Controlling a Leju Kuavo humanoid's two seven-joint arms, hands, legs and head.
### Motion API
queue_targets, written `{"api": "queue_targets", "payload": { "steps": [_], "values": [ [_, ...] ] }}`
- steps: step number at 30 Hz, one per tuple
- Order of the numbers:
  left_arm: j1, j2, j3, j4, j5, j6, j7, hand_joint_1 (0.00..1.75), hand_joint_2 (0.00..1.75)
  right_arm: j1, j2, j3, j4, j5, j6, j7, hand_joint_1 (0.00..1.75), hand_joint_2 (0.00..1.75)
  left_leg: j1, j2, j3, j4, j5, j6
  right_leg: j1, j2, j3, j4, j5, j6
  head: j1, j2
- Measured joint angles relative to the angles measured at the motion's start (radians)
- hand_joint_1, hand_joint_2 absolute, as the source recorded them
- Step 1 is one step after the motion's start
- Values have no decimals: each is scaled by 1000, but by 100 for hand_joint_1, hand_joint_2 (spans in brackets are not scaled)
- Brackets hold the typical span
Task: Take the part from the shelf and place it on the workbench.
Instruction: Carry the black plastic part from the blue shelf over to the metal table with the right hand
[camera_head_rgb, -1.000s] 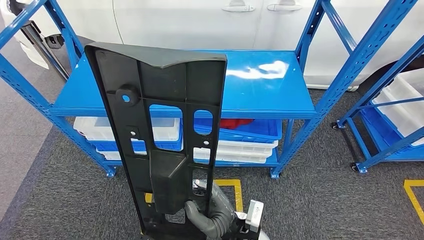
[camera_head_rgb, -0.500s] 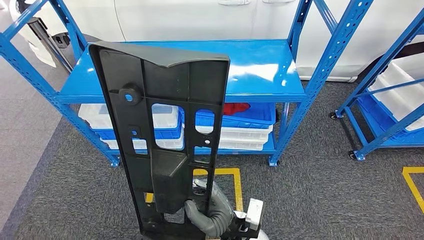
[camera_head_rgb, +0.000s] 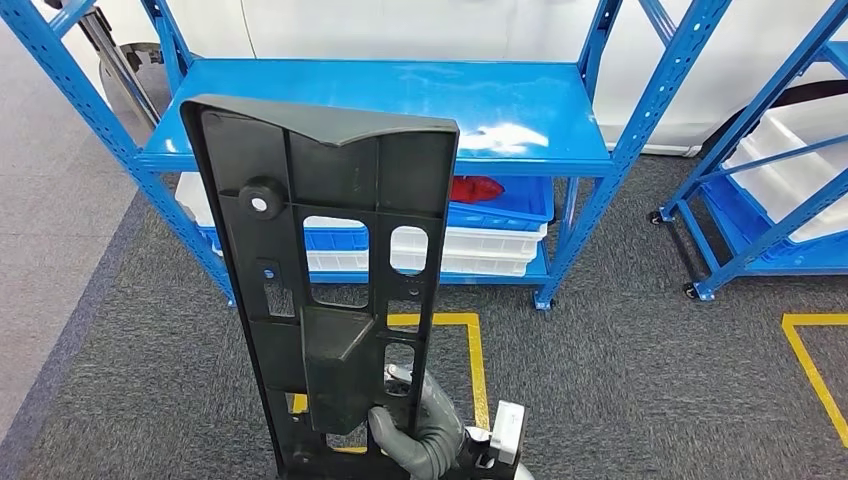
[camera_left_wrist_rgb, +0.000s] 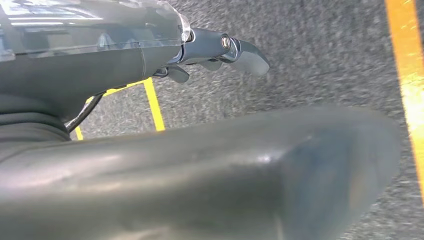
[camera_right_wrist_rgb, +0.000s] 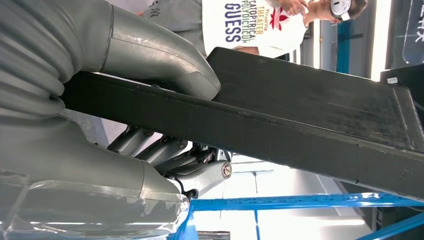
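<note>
Dark grey carpet (camera_head_rgb: 620, 390) marked with yellow floor tape (camera_head_rgb: 474, 352) spreads in front of a blue metal shelf (camera_head_rgb: 380, 100), whose wide upper deck lies bare and glossy beneath a white car body behind it. On the shelf's lower level sit blue and white bins (camera_head_rgb: 490, 240), one holding something red (camera_head_rgb: 475, 188). A second blue rack (camera_head_rgb: 770, 170) with white bins stands off to the right, and a broad strip of open carpet runs between the two racks' corner posts. In the foreground the robot's right hand (camera_head_rgb: 415, 440) grips a long black plastic part (camera_head_rgb: 330, 270) near its lower end and holds it upright, tilted slightly to the left, in the air in front of the shelf. The part's top edge sits above the front lip of the upper deck in the head view, and its cut-out windows show the bins behind. In the right wrist view the thick grey thumb (camera_right_wrist_rgb: 160, 55) presses on one face of the part (camera_right_wrist_rgb: 310, 110) while the darker fingers (camera_right_wrist_rgb: 165, 150) wrap under the other face, clamping its edge between them; a person in a printed white shirt (camera_right_wrist_rgb: 250, 22) stands beyond. In the left wrist view the left hand (camera_left_wrist_rgb: 220, 50) hangs over the carpet beside a yellow line (camera_left_wrist_rgb: 407, 65), holding nothing, its dark fingers lying loosely bent and not pressed together.
</note>
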Motion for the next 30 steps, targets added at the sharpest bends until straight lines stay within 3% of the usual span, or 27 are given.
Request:
{"api": "queue_targets", "payload": {
  "steps": [1,3,5,7,8,11,12,13,14,16,18,20,22,23,25,27,28,29,30],
  "values": [
    [0,0,0,0,0,0,1,0,0,1,-1,0,-1,0,0,0,175,175,-2,0,-13,4,9,-3,3,0,57,-71,11,-8,0,0],
    [0,-1,0,0,0,0,3,0,0,1,0,0,-5,0,0,0,175,175,-4,0,-28,7,28,-11,10,0,155,-212,-6,-20,0,0],
    [1,-2,1,0,1,0,3,0,0,0,0,0,-7,0,1,0,175,175,-1,0,-31,3,48,-21,16,0,181,-266,-17,-27,0,0],
    [4,0,1,0,2,2,3,0,0,1,2,0,-7,1,1,1,175,175,2,-2,-39,5,46,-32,12,-3,166,-271,7,-39,0,0],
    [6,0,1,0,2,2,2,0,0,1,3,0,-7,1,1,2,175,175,3,-4,-48,24,17,-37,9,-5,155,-274,21,-45,0,0],
    [11,1,2,0,3,3,1,0,0,2,8,1,-6,1,1,4,175,175,9,-6,-90,191,-131,-53,7,-9,110,-275,61,-54,0,0],
    [12,1,3,0,3,3,0,0,0,2,8,1,-6,2,1,6,175,175,12,-6,-97,249,-154,-58,7,-10,93,-273,72,-54,0,0],
    [13,1,3,0,3,4,-2,0,0,3,8,1,-6,2,2,7,175,175,14,-6,-93,285,-151,-62,7,-10,75,-269,83,-52,0,0],
    [13,1,4,0,3,5,-5,0,0,3,8,1,-6,2,2,7,175,175,15,-6,-74,288,-127,-65,6,-11,56,-264,92,-49,0,0],
    [13,1,4,0,3,9,-14,0,0,3,8,1,-6,3,3,8,175,175,19,-6,11,201,-76,-67,5,-11,22,-251,107,-42,0,0],
    [12,1,4,0,3,14,-19,0,0,4,8,0,-6,2,5,8,175,175,17,-7,112,61,-92,-60,6,-10,0,-238,120,-31,0,0],
    [12,1,4,0,2,17,-20,0,0,4,8,0,-6,-1,12,9,175,175,11,-7,151,-9,-122,-47,8,-8,-6,-235,134,-18,0,0],
    [15,1,4,0,2,19,-19,0,0,4,8,0,-6,-7,19,12,175,175,12,1,144,-15,-113,-30,7,-4,-11,-232,140,-6,0,0],
    [16,0,4,0,2,20,-19,0,0,4,8,0,-5,-13,23,16,175,175,14,6,138,-17,-106,-22,5,-2,-21,-213,124,-1,0,0],
    [17,0,5,0,2,23,-19,0,0,3,7,0,-2,-23,31,23,175,175,15,19,125,-18,-92,-9,1,0,-62,-113,55,9,0,0],
    [18,0,5,0,3,26,-19,0,0,4,7,0,3,-29,35,26,175,175,11,30,111,-17,-83,-5,-1,1,-110,20,-13,15,0,0],
    [19,0,5,0,3,26,-19,0,0,4,7,0,5,-30,36,27,175,175,9,37,106,-15,-79,-5,-2,0,-117,54,-24,16,0,0],
    [20,0,5,0,3,27,-20,0,0,4,7,0,8,-31,36,28,175,175,8,43,102,-14,-77,-5,-1,0,-103,47,-16,14,0,0],
    [20,0,5,0,3,27,-20,0,0,4,6,0,9,-31,36,28,175,175,6,51,101,-13,-76,-6,0,-4,-70,0,7,10,0,0]
  ]
}}
